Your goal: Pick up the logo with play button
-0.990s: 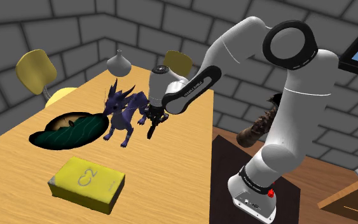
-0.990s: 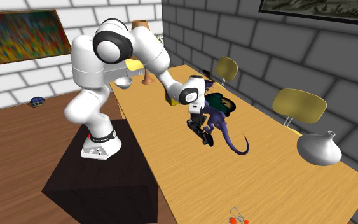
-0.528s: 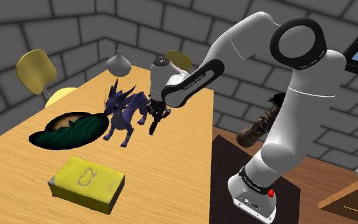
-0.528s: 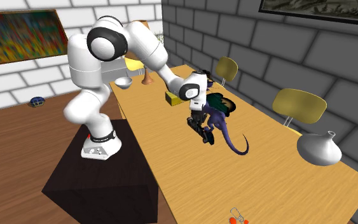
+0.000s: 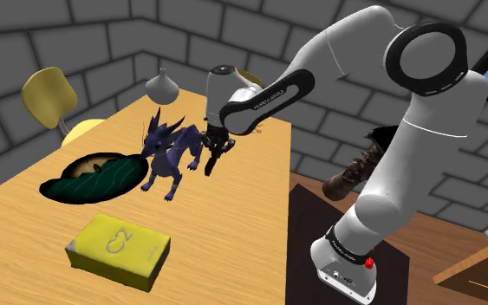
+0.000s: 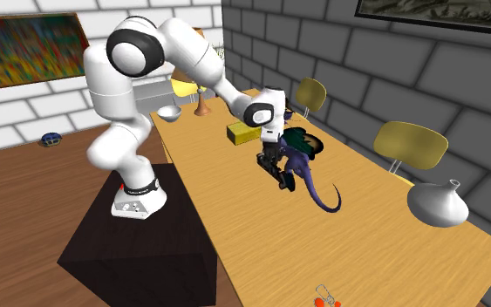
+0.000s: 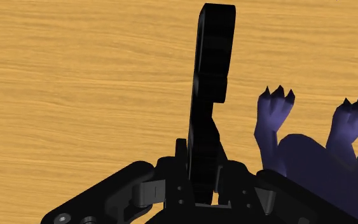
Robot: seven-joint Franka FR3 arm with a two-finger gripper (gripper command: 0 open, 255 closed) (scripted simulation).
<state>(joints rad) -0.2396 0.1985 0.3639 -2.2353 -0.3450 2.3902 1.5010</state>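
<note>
Claw (image 5: pixel 211 154) pinches the logo (image 5: pixel 206 170), a flat black slab that sticks out straight past the fingertips and hangs over the table (image 5: pixel 242 217). It sits just beside the purple dragon (image 5: pixel 168 156), on the shoulder view's right, and in the wrist view its thin edge runs close by the dragon's clawed feet. At the shoulder view's near left, well apart from the claw, lies a yellow box (image 5: pixel 116 247) whose top bears a mark reading like "C2".
</note>
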